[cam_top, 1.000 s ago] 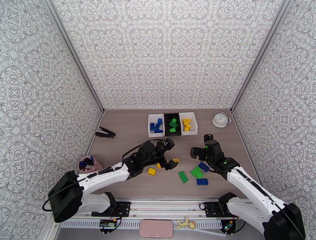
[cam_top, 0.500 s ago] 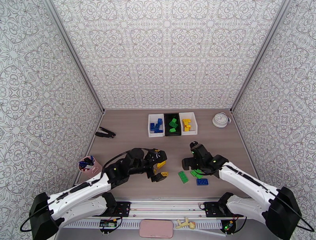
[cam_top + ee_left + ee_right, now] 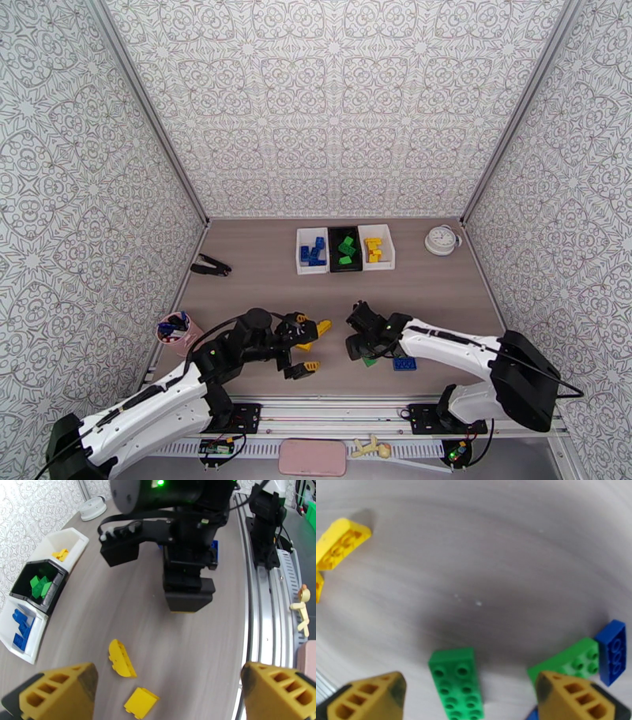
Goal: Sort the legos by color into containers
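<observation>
Far left, a pink cup (image 3: 175,329) is seen by the wall, no part of the sort. Next, the left gripper (image 3: 313,346) is held low over the table, its jaws spread fully wide and nothing carried between them. In the wrist view, two yellow legos (image 3: 121,658) are seen lying loose on the wood just ahead of its fingers, so a yellow pick looks to be lined up. At centre back, the three containers are set in a row, side against side. The left-hand white bin (image 3: 313,271) is given to blue, the black bin (image 3: 345,269) to green and the right-hand white bin (image 3: 378,267) to yellow, with pieces of each colour already inside. Moving right, the right gripper (image 3: 468,695) is set low with its jaws apart astride an oblong green lego (image 3: 456,681). A finger is placed on either side, gaps are visible and no grip is made yet, so a close across the brick's narrow width seems intended. Just right of it, a second green lego (image 3: 565,663) and a blue lego (image 3: 614,651) are found close together, seemingly touching, and that finger could be crowded by them. Far right, a round clock (image 3: 442,238) is left alone.
</observation>
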Controlling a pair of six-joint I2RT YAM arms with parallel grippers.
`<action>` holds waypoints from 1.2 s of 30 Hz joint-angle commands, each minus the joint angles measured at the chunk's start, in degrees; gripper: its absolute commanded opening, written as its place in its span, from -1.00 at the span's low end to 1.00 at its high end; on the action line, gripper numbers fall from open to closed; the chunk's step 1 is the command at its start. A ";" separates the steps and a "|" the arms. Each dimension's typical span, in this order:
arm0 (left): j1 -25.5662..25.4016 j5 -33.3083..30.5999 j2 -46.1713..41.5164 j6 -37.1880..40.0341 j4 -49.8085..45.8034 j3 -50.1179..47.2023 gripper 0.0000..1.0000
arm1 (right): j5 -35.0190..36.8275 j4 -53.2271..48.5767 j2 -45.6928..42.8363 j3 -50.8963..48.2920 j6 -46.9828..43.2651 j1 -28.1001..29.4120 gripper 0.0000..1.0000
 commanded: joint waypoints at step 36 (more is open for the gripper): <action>6.63 -3.21 -1.90 -8.78 19.31 -7.95 0.99 | 19.07 15.40 -7.65 4.83 -0.82 -3.50 -0.60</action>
